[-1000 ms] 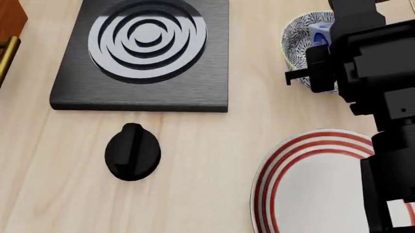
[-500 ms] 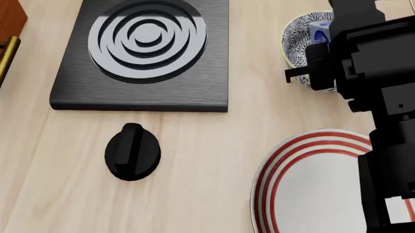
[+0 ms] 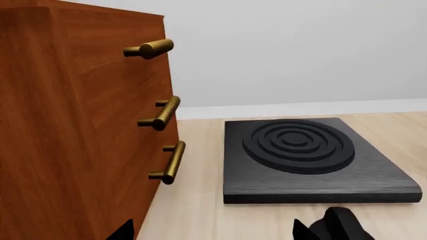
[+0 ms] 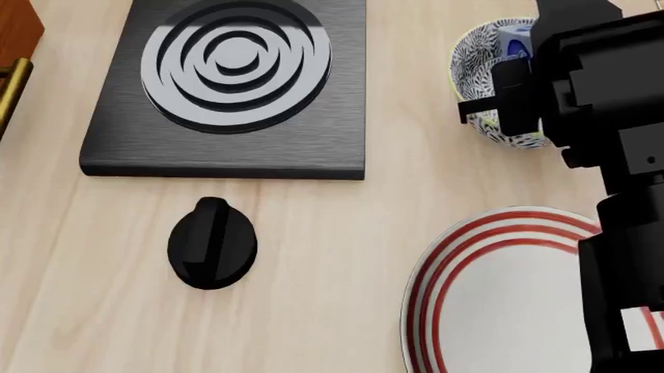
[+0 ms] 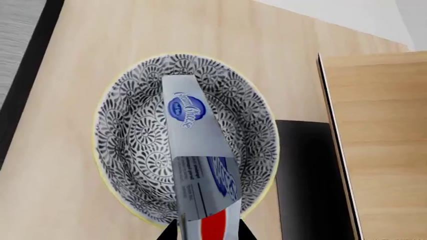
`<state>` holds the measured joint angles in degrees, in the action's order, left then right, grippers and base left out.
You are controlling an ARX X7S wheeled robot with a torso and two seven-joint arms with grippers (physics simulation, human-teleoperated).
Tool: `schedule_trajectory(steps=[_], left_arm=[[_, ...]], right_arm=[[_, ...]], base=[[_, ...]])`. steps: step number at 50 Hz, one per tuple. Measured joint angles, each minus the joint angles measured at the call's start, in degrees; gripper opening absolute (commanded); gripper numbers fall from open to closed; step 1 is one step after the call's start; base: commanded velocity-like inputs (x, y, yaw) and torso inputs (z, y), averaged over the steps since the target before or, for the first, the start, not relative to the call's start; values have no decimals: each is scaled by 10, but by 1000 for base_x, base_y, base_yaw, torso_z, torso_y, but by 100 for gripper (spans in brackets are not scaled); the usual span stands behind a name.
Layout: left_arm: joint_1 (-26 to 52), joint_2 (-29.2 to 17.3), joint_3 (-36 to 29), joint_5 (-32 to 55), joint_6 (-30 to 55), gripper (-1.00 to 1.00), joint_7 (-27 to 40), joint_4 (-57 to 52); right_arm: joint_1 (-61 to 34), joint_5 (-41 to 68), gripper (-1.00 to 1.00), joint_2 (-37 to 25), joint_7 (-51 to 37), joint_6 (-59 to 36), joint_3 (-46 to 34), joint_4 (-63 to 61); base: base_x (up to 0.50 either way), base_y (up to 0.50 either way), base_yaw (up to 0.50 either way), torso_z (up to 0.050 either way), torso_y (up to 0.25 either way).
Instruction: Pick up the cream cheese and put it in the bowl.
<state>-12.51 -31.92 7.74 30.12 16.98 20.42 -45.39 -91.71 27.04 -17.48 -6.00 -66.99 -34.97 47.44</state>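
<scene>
Silvery cream cheese [image 5: 200, 165] box clamped in right hand [image 5: 205, 231], over floral round bowl [image 5: 127, 150].

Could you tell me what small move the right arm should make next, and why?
Probably open the right gripper and let go. The cream cheese already lies inside the bowl, its far end against the patterned wall, while the fingertips seem to pinch its near end at the rim.
</scene>
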Motion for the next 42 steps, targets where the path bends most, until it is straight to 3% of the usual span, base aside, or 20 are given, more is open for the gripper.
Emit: schedule_trajectory(steps=[1, 42], left_arm=[[0, 0, 0, 0, 0, 100, 0, 0], [-3, -3, -2, 2, -4, 100, 3, -2]], right_arm=[[0, 0, 100, 0, -1, -1, 0, -1], [-30, 25, 100, -29, -33, -98, 41, -110]], base=[[0, 0, 0, 0, 0], [0, 0, 0, 0, 0]])
